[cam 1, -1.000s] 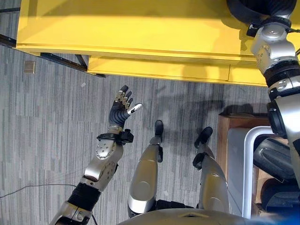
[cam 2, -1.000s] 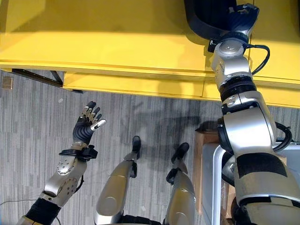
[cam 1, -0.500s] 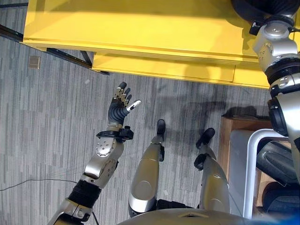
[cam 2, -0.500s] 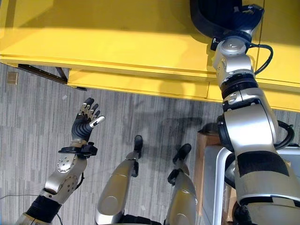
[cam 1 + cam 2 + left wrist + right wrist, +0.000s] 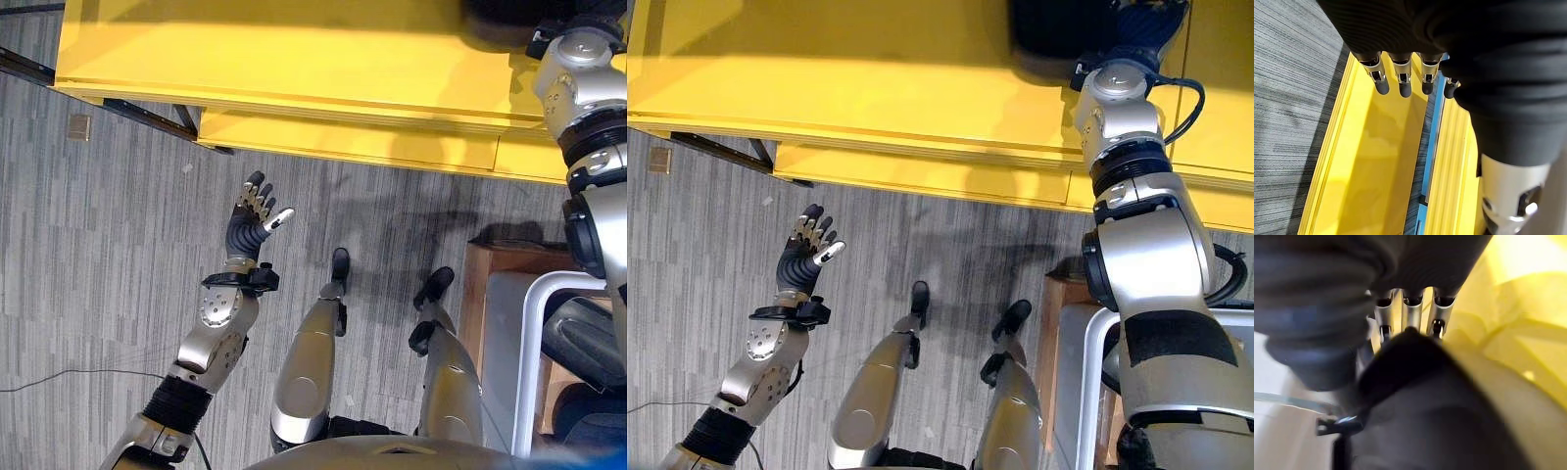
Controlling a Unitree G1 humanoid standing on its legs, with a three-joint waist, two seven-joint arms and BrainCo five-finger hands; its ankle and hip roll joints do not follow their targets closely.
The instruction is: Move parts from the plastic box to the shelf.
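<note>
My right hand (image 5: 1151, 20) reaches up over the yellow shelf (image 5: 294, 59), opening on a large dark part (image 5: 1058, 24) that rests against the shelf top. In the right wrist view its fingers (image 5: 1405, 308) curl over the dark part (image 5: 1415, 387), with yellow shelf behind. The plastic box (image 5: 529, 333), pale with a rounded rim, stands at the lower right and holds more dark parts (image 5: 588, 343). My left hand (image 5: 253, 220) hangs open over the floor, fingers straight, holding nothing; its fingers (image 5: 1400, 78) point towards the shelf's yellow levels.
The box sits on a wooden stand (image 5: 477, 264) at my right. Grey carpet floor (image 5: 98, 245) spreads below the shelf's front edge. Dark metal shelf legs (image 5: 186, 122) show under its left part.
The right hand and the dark part have moved further up over the shelf. The view has shifted slightly. The left hand has stayed where it was.
</note>
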